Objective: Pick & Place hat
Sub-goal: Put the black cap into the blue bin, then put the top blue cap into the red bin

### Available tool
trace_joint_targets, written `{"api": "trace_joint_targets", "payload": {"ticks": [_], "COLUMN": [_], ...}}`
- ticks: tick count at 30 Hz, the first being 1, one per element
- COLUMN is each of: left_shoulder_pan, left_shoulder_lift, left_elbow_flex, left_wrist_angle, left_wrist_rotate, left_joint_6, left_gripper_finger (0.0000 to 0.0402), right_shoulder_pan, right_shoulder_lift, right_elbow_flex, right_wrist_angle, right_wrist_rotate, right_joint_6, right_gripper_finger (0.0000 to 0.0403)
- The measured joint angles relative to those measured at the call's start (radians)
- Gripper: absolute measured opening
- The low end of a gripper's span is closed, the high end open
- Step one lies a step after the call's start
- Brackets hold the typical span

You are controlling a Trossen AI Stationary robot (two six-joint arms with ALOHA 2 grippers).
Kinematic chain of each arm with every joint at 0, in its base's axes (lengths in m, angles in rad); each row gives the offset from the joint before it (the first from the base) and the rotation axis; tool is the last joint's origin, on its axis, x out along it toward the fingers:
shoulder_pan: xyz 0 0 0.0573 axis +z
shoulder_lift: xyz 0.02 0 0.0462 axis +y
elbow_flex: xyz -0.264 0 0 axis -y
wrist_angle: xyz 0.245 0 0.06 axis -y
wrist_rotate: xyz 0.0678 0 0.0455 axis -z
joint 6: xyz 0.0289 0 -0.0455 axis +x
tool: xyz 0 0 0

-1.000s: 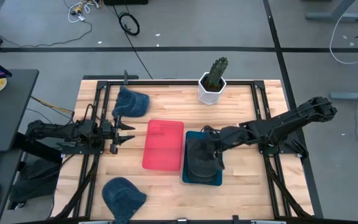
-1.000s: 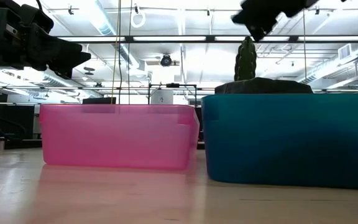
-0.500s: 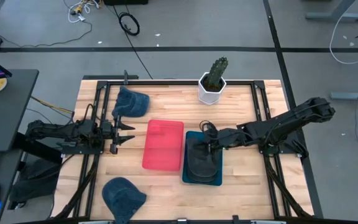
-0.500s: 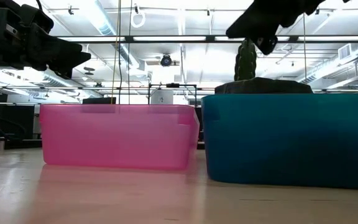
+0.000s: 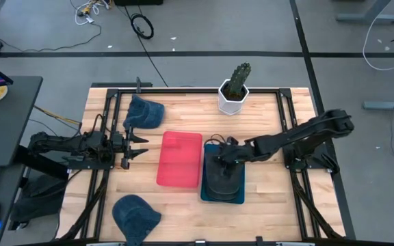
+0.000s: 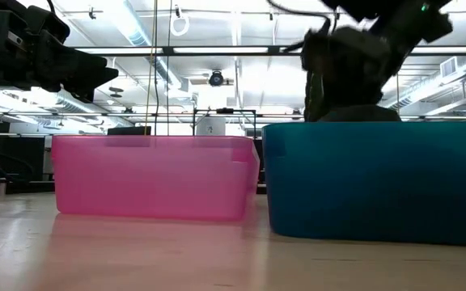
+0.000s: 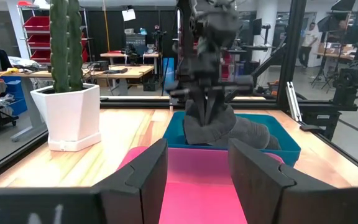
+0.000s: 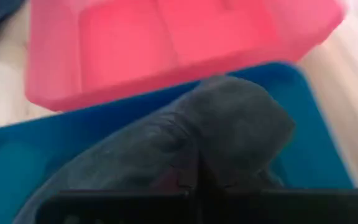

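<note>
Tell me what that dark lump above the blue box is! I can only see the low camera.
Observer: That is the right gripper pinching a dark grey hat. The left wrist view shows one end of the hat held up while the rest lies in the teal bin.
Operator: Is anything inside the pink box?
Observer: No. From above, the pink bin is empty.
</note>
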Motion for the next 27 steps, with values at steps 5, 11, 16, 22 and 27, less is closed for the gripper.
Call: {"api": "trace_joint_targets", "payload": {"ticks": [5, 11, 16, 22, 27], "left_shoulder_pan": [0.0, 0.0, 0.0, 0.0, 0.0], "left_shoulder_lift": [0.0, 0.0, 0.0, 0.0, 0.0], "left_elbow_flex": [0.0, 0.0, 0.0, 0.0, 0.0], "left_wrist_angle": [0.0, 0.0, 0.0, 0.0, 0.0], "left_wrist_rotate": [0.0, 0.0, 0.0, 0.0, 0.0], "left_joint_6": [0.0, 0.0, 0.0, 0.0, 0.0], "left_gripper_finger": [0.0172, 0.0172, 0.0172, 0.0172, 0.0172], "right_shoulder_pan": [-0.014, -0.028, -0.029, -0.028, -0.028], "right_shoulder_lift": [0.077, 0.113, 0.079, -0.026, -0.119], "right_elbow_flex": [0.001, 0.003, 0.0, -0.001, -0.001], "right_wrist_angle": [0.001, -0.006, 0.011, 0.019, 0.076], "right_wrist_rotate": [-0.026, -0.047, -0.053, -0.053, -0.054], "right_joint_6": [0.0, 0.002, -0.007, -0.031, -0.023], "right_gripper_finger": [0.0001, 0.0, 0.0, 0.0, 0.0012]}}
